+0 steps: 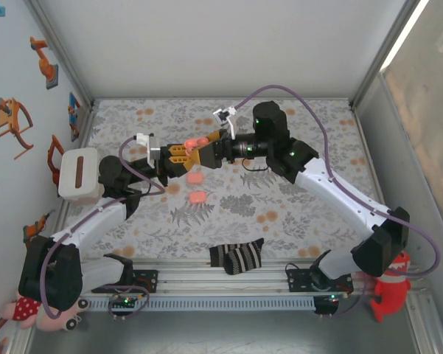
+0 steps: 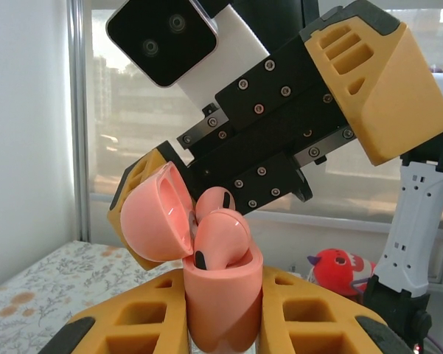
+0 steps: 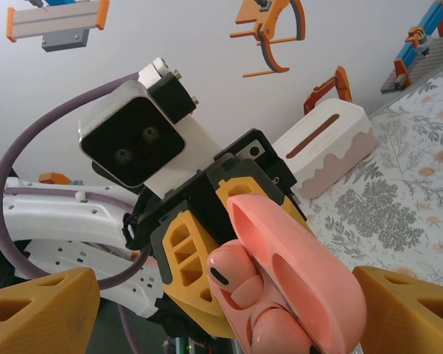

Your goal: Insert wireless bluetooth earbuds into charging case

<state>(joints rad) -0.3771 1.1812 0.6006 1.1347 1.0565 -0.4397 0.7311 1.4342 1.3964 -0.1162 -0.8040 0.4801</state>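
A: Floral cloth (image 1: 280, 214) is covering the whole table; white panels are walling it in. Robot-arm stickers (image 1: 15, 122) are dotting the left wall.
B: Clutter?
A: White slotted box (image 1: 79, 175) is sitting at the left edge. Striped sock (image 1: 237, 257) is lying at the near edge, and two pink cases (image 1: 198, 198) are lying near the middle.
B: Grippers?
A: Left gripper (image 1: 183, 153) is clamping the charging case (image 2: 222, 302) upright above the middle, lid hanging open. Right gripper (image 3: 225, 302) is facing it, jaws standing wide on either side.
B: Earbuds?
A: Two earbuds (image 2: 222, 234) are sitting in the held case, tops poking out.
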